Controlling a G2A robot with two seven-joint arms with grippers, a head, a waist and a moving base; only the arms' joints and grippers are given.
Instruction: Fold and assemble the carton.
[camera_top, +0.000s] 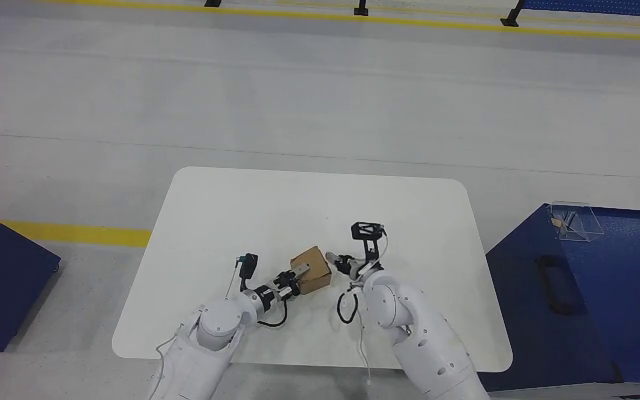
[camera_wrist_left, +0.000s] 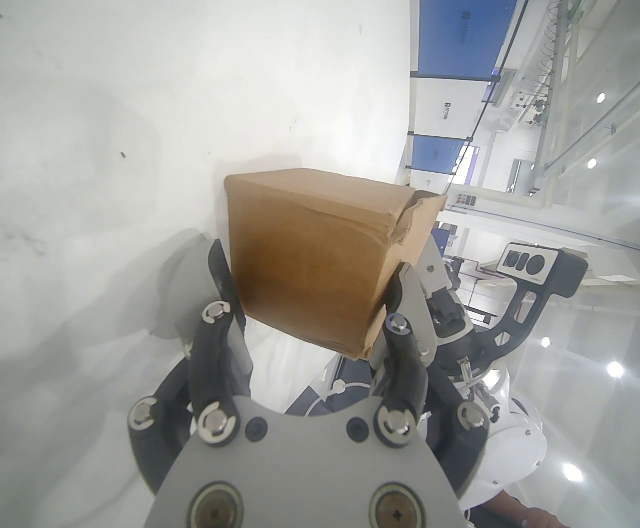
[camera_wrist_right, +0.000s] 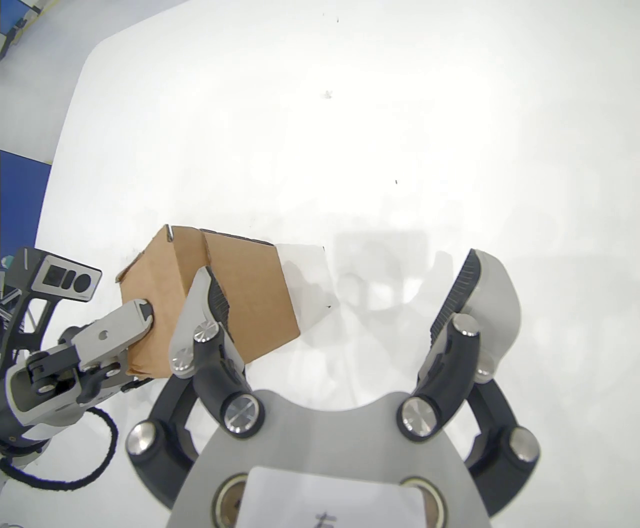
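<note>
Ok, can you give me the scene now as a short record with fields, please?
carton: brown, box-shaped, on the white table, on the side nearest the robot
left gripper: jaws shut on the carton, one on each side
right gripper: jaws open, empty, next to the carton; contact unclear
flap: one edge sticks out at a corner

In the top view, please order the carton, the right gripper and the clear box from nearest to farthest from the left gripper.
1. carton: held in the left gripper.
2. right gripper: just beyond the carton, on its other side.
3. clear box: far off the table, on the blue stand to the right.
</note>
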